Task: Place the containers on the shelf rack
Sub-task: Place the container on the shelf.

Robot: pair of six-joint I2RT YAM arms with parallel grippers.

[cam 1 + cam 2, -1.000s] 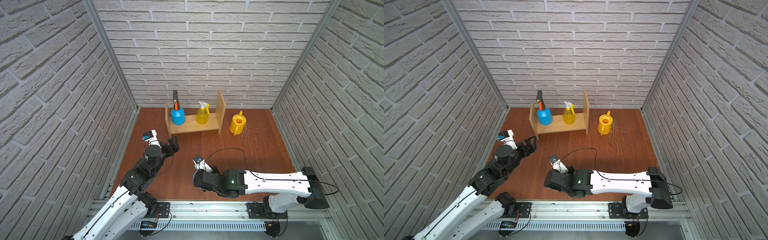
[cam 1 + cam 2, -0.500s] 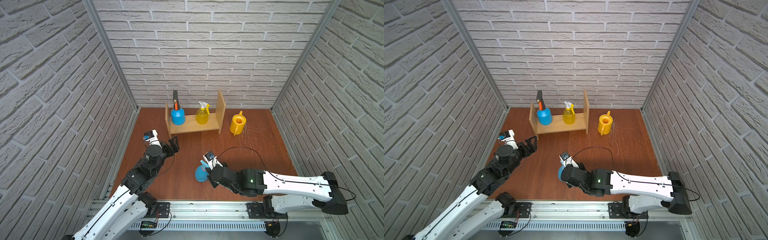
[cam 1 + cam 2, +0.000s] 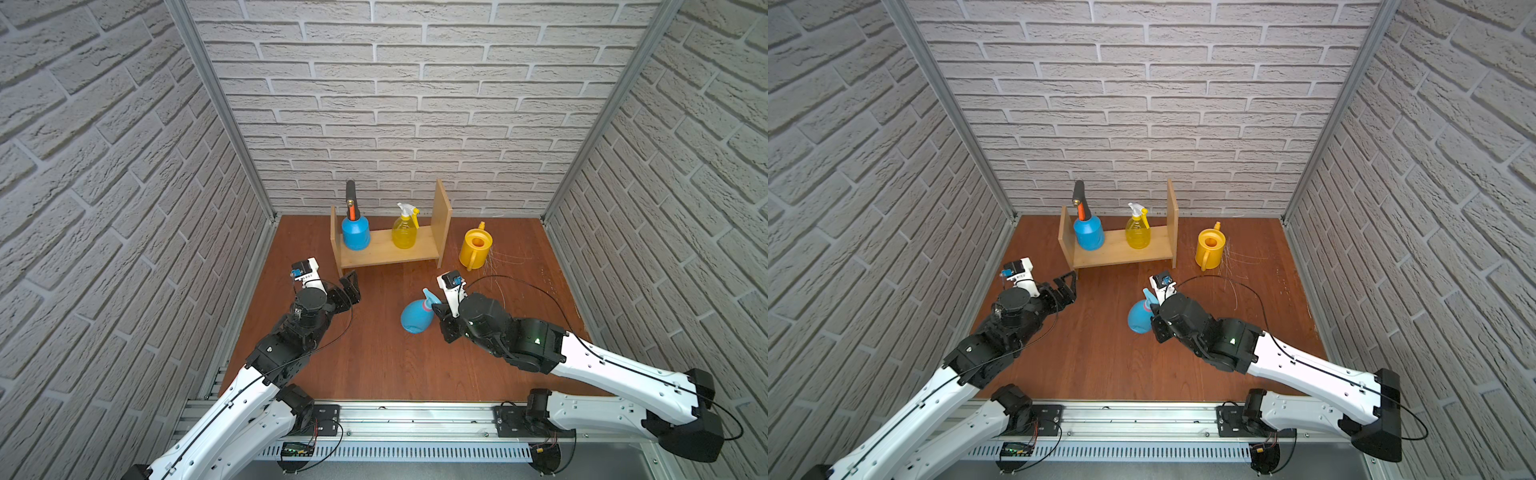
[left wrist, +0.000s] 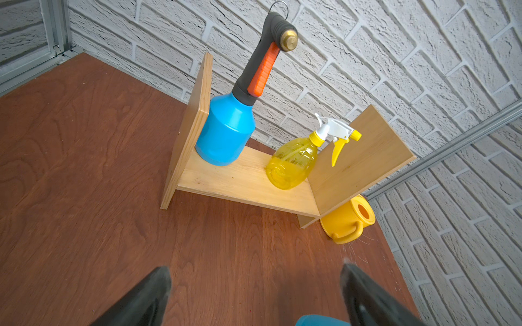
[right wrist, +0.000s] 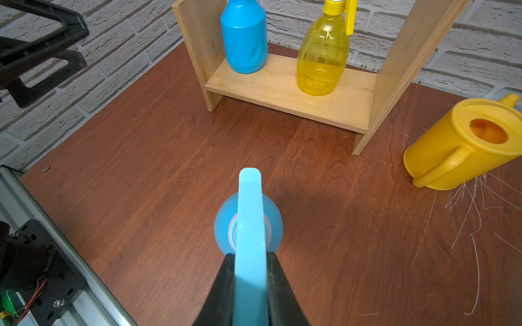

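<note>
We see the right pincer (image 5: 250, 256) closed on the flat pale-blue top piece of the blue-pink teardrop bottle (image 5: 221, 225), one black finger pressed to each side. The bottle has a round sky-blue body, a pink ring at the neck, and a long top piece reaching out past the fingers. In both top views it is over the open table (image 3: 374, 365), in front of the shelf rack (image 3: 386, 249) and well apart from it, leaning a bit. We cannot tell if its base touches the wood.

The left pincer (image 4: 254, 282) is spread wide, grips nothing, and hovers near the rack's shorter side panel.

On the rack's board we mark two containers:
- The blue pump sprayer (image 3: 355, 235), with a black-orange top and brass nozzle, stands upright against the shorter panel.
- The translucent yellow trigger bottle (image 3: 404, 235), with a white-yellow head, stands upright nearer the taller panel.

The yellow watering can (image 3: 476, 249) stands on the table just beside the taller panel, outside the rack, handle toward the arms.
</note>
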